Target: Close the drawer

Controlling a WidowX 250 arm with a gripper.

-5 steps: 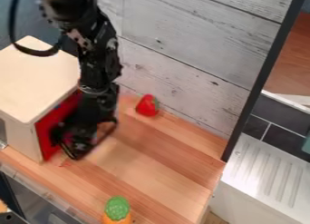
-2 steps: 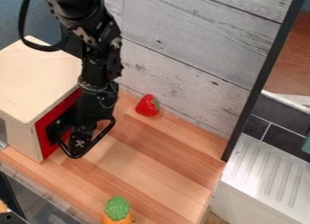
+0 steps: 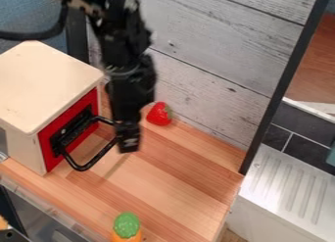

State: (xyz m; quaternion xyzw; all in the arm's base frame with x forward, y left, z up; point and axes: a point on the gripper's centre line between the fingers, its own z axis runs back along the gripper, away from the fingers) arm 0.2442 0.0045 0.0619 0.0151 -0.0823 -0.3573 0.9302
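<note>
1. Our claw (image 3: 129,146) hangs over the table (image 3: 163,180), just beside the black handle (image 3: 81,168) of the drawer (image 3: 46,149); we cannot tell if it is clenched or released.
2. We see the drawer closed in the pale box (image 3: 46,89), at the table's left end.
3. We find the strawberry (image 3: 158,114) near the back edge.

1. The box (image 3: 46,84) is placed on the counter (image 3: 163,187), at the left.
2. The drawer (image 3: 48,155) is set in the box's right-facing side, and the handle (image 3: 99,156) is mounted on its front.
3. The gripper (image 3: 128,144) is held above the counter, just right of the handle.
4. The toy strawberry (image 3: 159,113) is placed farther back, near the wall (image 3: 196,45).
5. The toy food piece (image 3: 127,225) is seen at the near edge.
6. The drainboard (image 3: 288,189) is set right of the counter.
</note>
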